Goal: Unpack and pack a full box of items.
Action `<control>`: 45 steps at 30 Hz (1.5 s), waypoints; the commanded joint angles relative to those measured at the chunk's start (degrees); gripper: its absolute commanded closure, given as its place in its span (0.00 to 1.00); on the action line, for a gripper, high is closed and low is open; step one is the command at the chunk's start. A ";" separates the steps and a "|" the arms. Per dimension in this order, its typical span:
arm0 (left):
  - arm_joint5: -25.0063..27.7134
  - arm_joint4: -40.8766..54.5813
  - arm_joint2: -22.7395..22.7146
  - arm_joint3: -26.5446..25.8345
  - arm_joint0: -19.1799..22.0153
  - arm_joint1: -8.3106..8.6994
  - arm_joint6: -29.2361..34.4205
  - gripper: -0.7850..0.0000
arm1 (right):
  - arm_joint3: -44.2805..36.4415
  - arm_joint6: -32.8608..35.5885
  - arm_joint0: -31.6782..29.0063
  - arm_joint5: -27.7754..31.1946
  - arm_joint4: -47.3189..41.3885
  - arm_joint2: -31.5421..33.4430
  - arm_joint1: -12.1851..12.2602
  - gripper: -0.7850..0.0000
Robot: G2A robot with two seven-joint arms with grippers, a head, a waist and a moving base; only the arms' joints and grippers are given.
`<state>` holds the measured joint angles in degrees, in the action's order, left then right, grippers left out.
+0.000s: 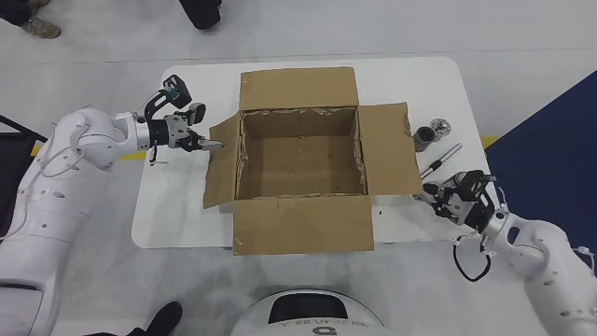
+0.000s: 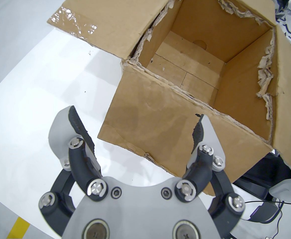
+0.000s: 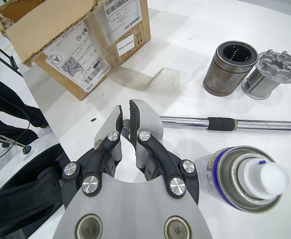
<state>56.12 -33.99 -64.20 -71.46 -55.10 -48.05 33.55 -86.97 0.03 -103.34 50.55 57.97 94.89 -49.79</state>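
- Top view: open cardboard box (image 1: 298, 163) in the middle of the white table (image 1: 177, 215), all four flaps splayed outward, torn along the inner edges, bare floor inside.
- Left gripper (image 1: 216, 145) at the box's left side, just beside the drooping left flap; in the left wrist view, left gripper (image 2: 135, 115) with fingers (image 2: 73, 123) spread wide, holding nothing, aimed at that flap and the bare box interior (image 2: 185, 70).
- Right gripper (image 1: 434, 194) off the box's right flap, near the table's front right edge; in the right wrist view, right gripper (image 3: 126, 110) low over the table, fingers (image 3: 134, 115) drawn to a narrow gap, nothing between them.
- Unpacked items on the table to the right of the box: linear bearing (image 3: 230, 68) standing upright, toothed metal hub (image 3: 269, 74) upright just beside it, steel rod (image 3: 230, 124) with a black band lying flat between that pair and the spray can (image 3: 237, 177).
- Spray can just beside the right fingers, white nozzle toward the camera.
- From above, bearing (image 1: 424, 137) and hub (image 1: 440, 128) close together past the right flap, rod (image 1: 440, 160) lying at a slant nearer the right gripper.
- Strip of clear tape (image 3: 145, 78) flat on the table at the foot of the box's labelled side (image 3: 90, 50).
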 commanded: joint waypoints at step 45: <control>0.00 0.00 0.00 0.00 0.00 0.00 0.00 0.00 | -20.80 -0.88 -13.70 -5.88 3.66 15.00 0.09 0.54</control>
<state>56.12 -33.99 -64.20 -71.46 -55.10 -48.05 33.55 -106.11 -1.29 -116.56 44.87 61.41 109.12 -49.68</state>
